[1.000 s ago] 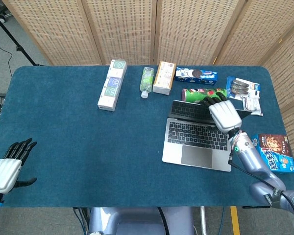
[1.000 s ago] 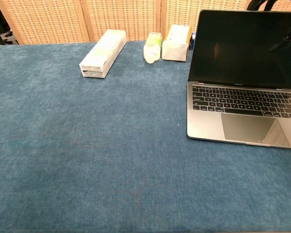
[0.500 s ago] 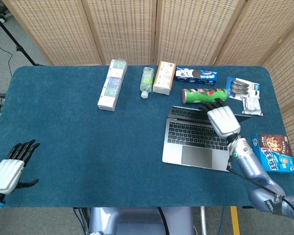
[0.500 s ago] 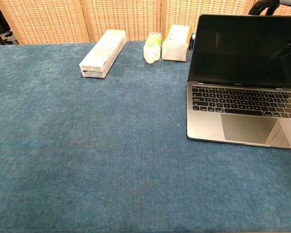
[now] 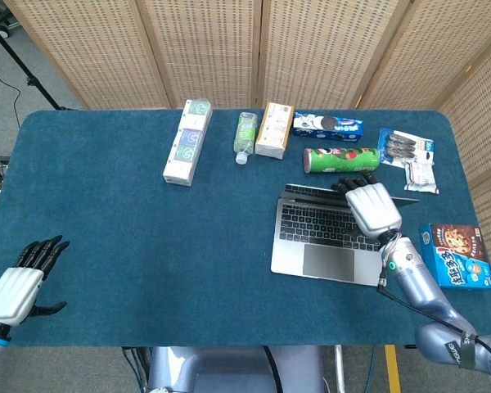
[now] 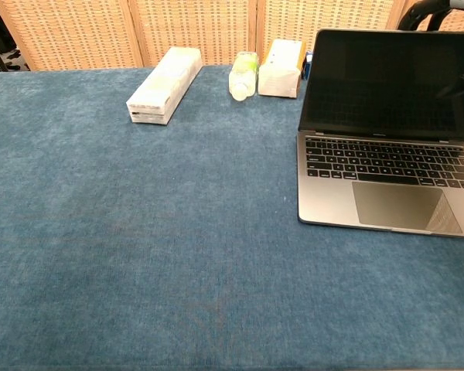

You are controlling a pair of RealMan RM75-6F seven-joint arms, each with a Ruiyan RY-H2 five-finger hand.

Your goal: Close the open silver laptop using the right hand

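I see the blue table (image 5: 131, 246) with the silver laptop (image 5: 319, 233) open at its right side. My right hand (image 5: 371, 205) lies on the lid's top edge, fingers (image 5: 356, 180) draped over it. My left hand (image 5: 20, 278) hangs open and empty, near left.

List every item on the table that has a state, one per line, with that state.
silver laptop: open, lid partly tilted forward
right hand: on the lid's top edge, pressing it
left hand: empty, fingers apart, off the laptop
clear bottle: lying on its side
green can: lying on its side
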